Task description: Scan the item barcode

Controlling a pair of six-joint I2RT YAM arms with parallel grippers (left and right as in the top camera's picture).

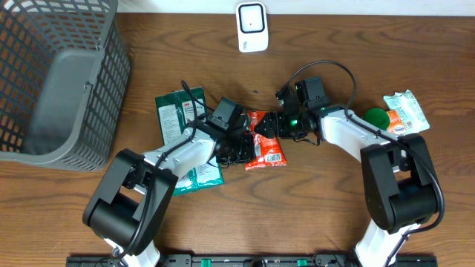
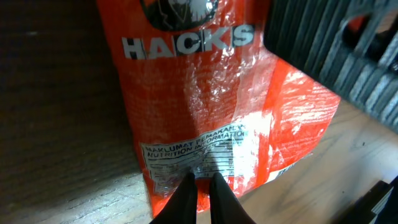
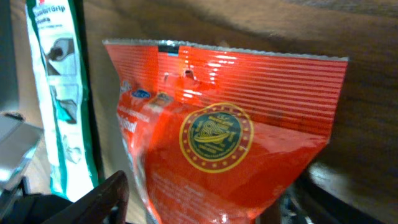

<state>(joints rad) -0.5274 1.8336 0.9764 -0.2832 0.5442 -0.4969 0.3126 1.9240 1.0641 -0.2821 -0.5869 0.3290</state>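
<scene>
The red Hacks packet [image 1: 271,152] sits mid-table [image 1: 312,215] between the arms — the left gripper [image 2: 202,186] pinched shut on its bottom edge, the right gripper [image 3: 205,191] spread wide, straddling its other end.

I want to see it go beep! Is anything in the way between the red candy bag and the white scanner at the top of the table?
Nothing visible is. Only bare table lies between the red bag and the white scanner. The right arm's black cable loops off to one side of that path.
</scene>
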